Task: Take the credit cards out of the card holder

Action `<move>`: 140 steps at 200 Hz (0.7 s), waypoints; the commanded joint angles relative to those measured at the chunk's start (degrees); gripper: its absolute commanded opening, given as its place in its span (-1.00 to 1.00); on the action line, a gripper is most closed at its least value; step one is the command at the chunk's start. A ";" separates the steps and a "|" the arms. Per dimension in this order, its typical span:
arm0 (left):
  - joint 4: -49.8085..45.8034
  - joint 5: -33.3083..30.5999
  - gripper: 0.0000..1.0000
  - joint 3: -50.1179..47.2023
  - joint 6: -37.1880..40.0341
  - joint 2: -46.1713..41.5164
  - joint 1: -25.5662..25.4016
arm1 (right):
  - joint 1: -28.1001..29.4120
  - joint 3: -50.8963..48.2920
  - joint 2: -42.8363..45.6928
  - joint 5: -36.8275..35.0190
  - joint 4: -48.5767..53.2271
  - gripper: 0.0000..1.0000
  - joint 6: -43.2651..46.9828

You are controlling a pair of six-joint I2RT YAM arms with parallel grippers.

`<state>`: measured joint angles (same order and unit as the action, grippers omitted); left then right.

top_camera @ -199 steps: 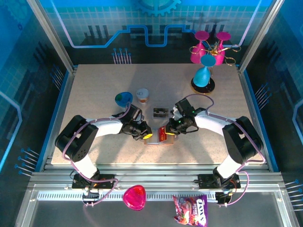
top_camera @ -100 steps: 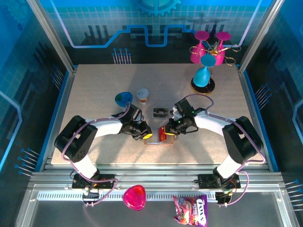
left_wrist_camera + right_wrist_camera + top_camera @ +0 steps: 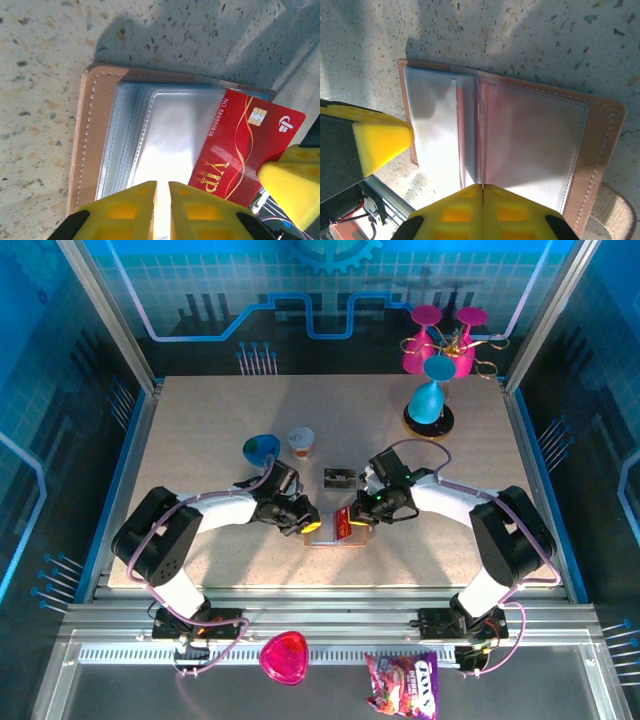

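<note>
While the left jaws pinch almost shut on the clear sleeves of the card holder (image 3: 95,145), which lies open by the middle of the desk's near edge, the right jaws are clamped tight on the red card (image 3: 240,145), and it's sticking partway out of its pocket, so I'd call this mid-extraction! Next it wants a clean straight pull with the holder pinned. Speckled pale desk (image 3: 200,440), teal bowl (image 3: 262,448) and cup (image 3: 300,442) further back, blue circuit-patterned walls (image 3: 60,440) all around

Tan card holder (image 3: 95,130) open on speckled table (image 3: 40,50), red card (image 3: 240,145) jutting from sleeves (image 3: 165,135)
</note>
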<state>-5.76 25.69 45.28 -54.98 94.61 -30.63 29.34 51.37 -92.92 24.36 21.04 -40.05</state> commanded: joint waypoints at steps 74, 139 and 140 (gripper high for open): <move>-1.97 -1.70 -0.71 -3.24 1.52 -6.69 3.53 | 0.61 8.16 3.87 -4.62 11.79 -1.00 9.11; -1.93 -1.79 -0.63 -5.68 2.29 -10.28 6.47 | 1.15 20.47 -1.06 -10.39 25.73 -1.00 32.33; -1.95 -1.79 -0.62 -5.70 2.27 -10.30 6.51 | 1.15 20.67 -1.18 -10.52 25.90 -1.00 32.68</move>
<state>-6.33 24.64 40.75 -53.98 86.46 -25.17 29.58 67.29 -91.35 18.28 38.30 -20.29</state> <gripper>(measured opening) 0.177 0.045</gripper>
